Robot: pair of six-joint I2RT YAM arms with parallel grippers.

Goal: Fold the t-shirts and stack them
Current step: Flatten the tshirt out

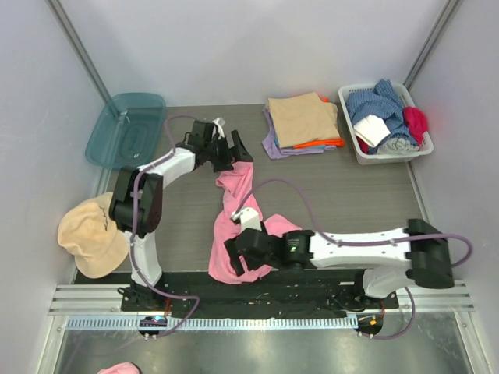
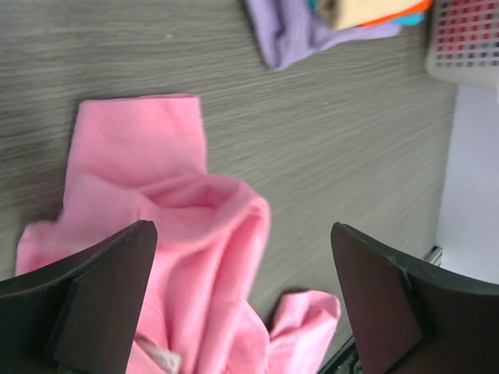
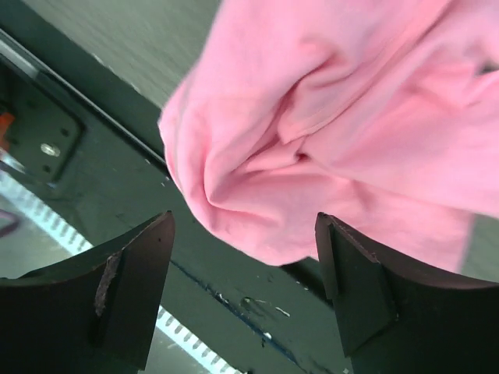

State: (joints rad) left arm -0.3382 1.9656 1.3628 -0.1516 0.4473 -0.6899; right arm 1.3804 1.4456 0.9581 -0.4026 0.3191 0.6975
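A bright pink t-shirt (image 1: pixel 234 204) lies crumpled in a long strip down the middle of the table. My left gripper (image 1: pixel 233 154) hovers over its far end. In the left wrist view that gripper (image 2: pixel 242 227) is open wide, with the pink t-shirt (image 2: pixel 140 156) loose on the table below it. My right gripper (image 1: pixel 236 257) is at the shirt's near end by the table's front rail. It is open too (image 3: pixel 243 218), and the bunched pink cloth (image 3: pixel 327 117) sits just beyond its fingertips. At the back lies a stack of folded t-shirts (image 1: pixel 304 121), tan over orange over lilac.
A white basket (image 1: pixel 355 144) of mixed clothes stands at the back right. A teal plastic tray (image 1: pixel 125 128) leans at the back left. A round tan cap (image 1: pixel 92 234) rests at the left edge. The black front rail (image 3: pixel 234 288) runs under the right gripper.
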